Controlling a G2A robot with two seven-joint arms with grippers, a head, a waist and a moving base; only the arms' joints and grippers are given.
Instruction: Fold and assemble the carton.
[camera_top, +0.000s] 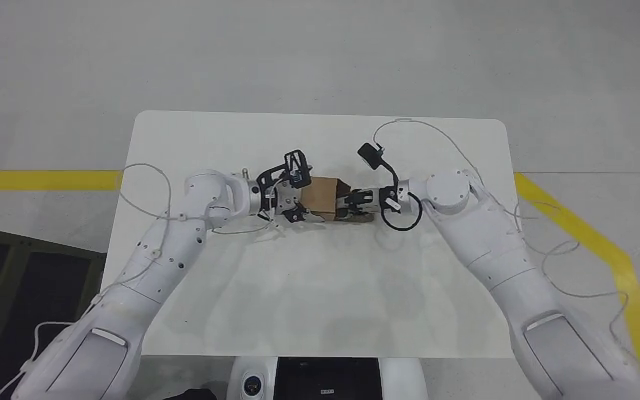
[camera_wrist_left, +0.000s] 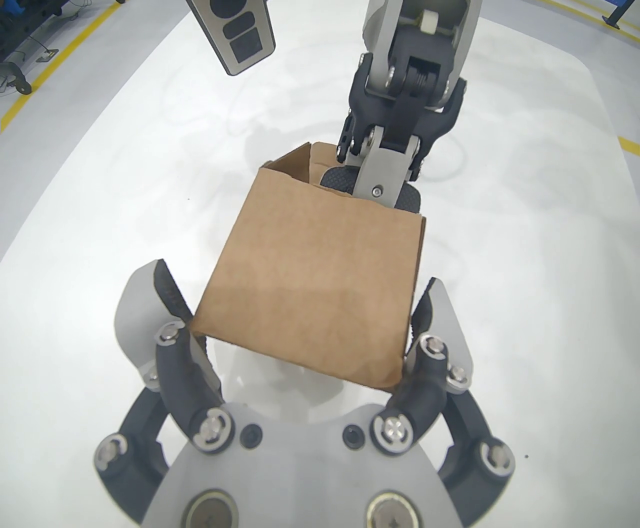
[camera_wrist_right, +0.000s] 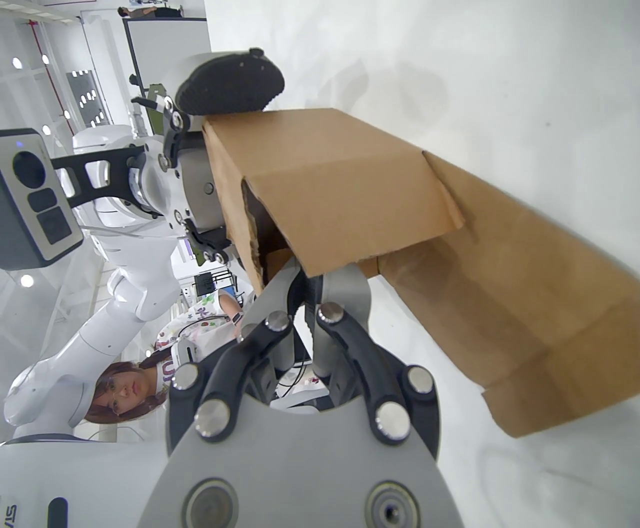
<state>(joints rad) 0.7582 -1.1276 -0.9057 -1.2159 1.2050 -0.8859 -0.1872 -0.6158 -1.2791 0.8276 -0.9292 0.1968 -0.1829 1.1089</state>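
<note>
The left gripper (camera_top: 293, 198) blocks one end of the carton (camera_top: 322, 197), the right gripper (camera_top: 350, 203) the other. Passage is open over the table (camera_top: 330, 300) on its near and far sides.

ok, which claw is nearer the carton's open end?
Right. The right claw grips the carton wall at the open end; the left claw straddles the opposite end, touching both sides.

— Operator, your white table (camera_top: 320, 300), round-cornered, stands on a pale grey floor (camera_top: 300, 50), with a yellow floor line (camera_top: 50, 180) running off at either side.
— At your near left lies a black mat (camera_top: 30, 285). The right wrist view shows round ceiling lights (camera_wrist_right: 17, 62) glowing in a white hall, beside a dark-framed panel (camera_wrist_right: 165, 35).
</note>
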